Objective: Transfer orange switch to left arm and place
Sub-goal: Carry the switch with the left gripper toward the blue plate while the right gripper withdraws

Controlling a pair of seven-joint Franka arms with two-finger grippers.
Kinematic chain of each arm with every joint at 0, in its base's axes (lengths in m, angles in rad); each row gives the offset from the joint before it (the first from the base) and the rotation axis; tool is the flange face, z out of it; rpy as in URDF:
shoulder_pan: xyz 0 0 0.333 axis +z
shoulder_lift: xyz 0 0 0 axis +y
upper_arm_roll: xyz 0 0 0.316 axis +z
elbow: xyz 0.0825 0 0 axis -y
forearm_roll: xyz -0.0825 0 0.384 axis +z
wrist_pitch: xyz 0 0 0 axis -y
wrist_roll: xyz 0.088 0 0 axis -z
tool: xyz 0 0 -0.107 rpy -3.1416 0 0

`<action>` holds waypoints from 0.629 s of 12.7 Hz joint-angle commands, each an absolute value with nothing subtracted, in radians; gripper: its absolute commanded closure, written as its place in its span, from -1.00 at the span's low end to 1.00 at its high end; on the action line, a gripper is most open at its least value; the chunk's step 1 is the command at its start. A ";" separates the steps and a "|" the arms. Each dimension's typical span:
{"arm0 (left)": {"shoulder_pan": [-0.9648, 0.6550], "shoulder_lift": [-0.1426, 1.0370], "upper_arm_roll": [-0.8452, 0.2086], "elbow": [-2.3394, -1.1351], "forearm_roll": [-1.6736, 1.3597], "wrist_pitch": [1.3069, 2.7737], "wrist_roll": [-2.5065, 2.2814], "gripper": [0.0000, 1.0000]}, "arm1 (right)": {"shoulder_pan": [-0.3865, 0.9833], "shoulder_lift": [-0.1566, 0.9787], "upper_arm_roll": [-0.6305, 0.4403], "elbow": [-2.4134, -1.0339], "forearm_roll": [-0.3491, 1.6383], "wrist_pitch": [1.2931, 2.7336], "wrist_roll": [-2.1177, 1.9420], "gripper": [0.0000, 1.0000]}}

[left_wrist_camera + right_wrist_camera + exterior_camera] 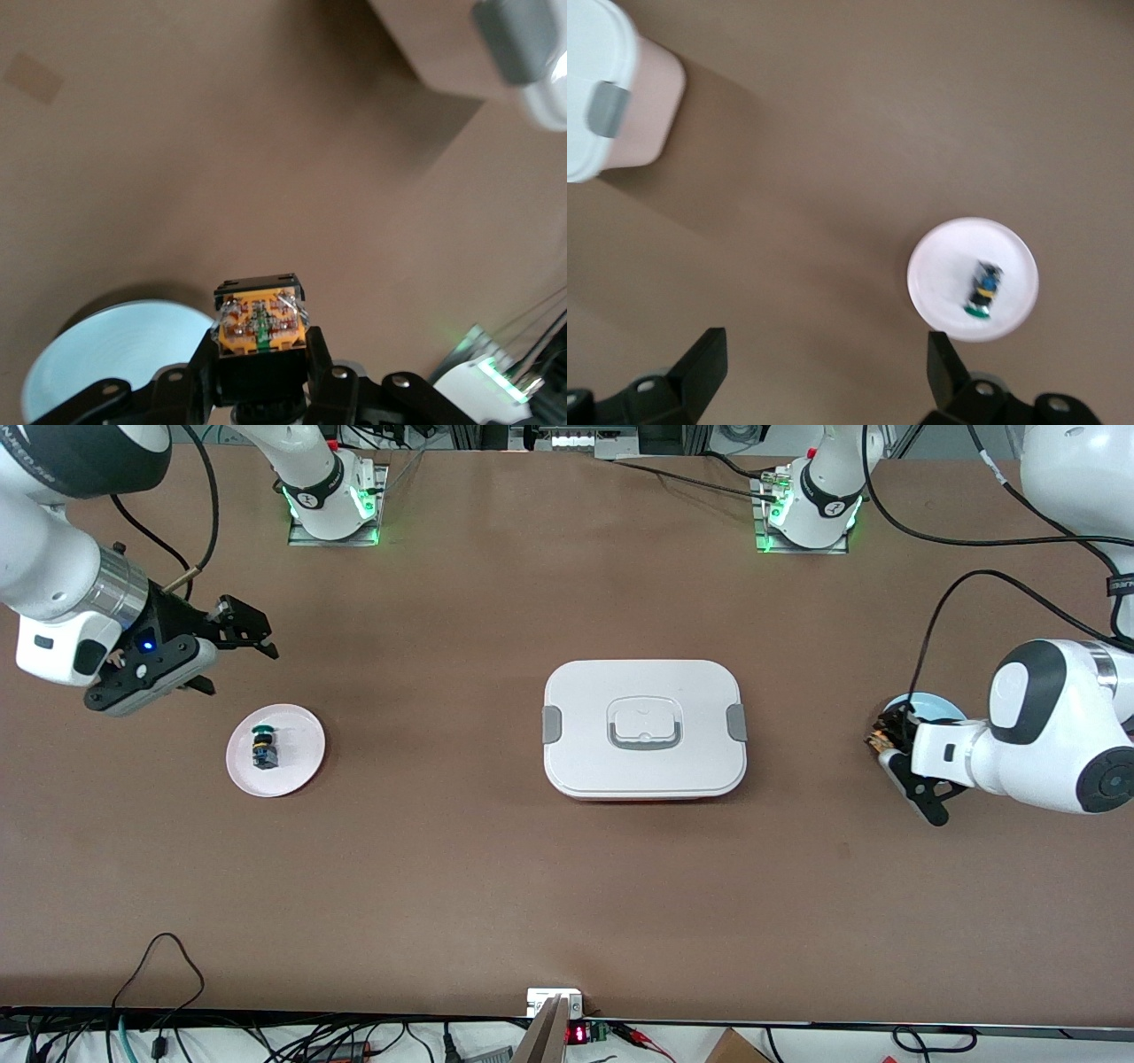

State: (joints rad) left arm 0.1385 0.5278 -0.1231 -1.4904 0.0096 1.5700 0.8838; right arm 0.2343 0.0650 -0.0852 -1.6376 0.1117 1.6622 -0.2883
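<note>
Now the left gripper (262, 372) holds the orange switch (260, 323) tight, up over the table beside the blue plate (926, 707). The white box (644, 729) sits in the middle. The right gripper (226, 651) moves wide open above the pink plate (297, 757), likely done handing over the switch.

You've got the orange switch (260, 325) clamped between the left fingers (317, 359), over the bench (496, 868) beside a plate (926, 707); box (644, 729) mid-bench; another plate (275, 762) under the spread right fingers (257, 638).
</note>
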 commanded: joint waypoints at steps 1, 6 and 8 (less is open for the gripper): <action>0.201 0.570 -0.130 -1.494 0.067 1.627 1.017 0.44 | 0.258 0.035 -0.103 -1.654 0.028 1.632 -0.193 -1.00; 0.313 0.635 -0.130 -1.561 0.123 1.755 1.228 0.44 | 0.216 0.054 -0.103 -1.625 -0.005 1.644 -0.195 -1.00; 0.336 0.644 -0.129 -1.586 0.141 1.775 1.256 0.44 | 0.221 0.072 -0.103 -1.599 -0.006 1.644 -0.193 -1.00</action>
State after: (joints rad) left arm 0.3131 0.6495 -0.1178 -1.5567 0.1038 1.7500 1.2104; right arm 0.2209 0.0568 -0.1070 -1.6313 0.0099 1.6467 -0.2080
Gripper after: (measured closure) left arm 0.577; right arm 0.000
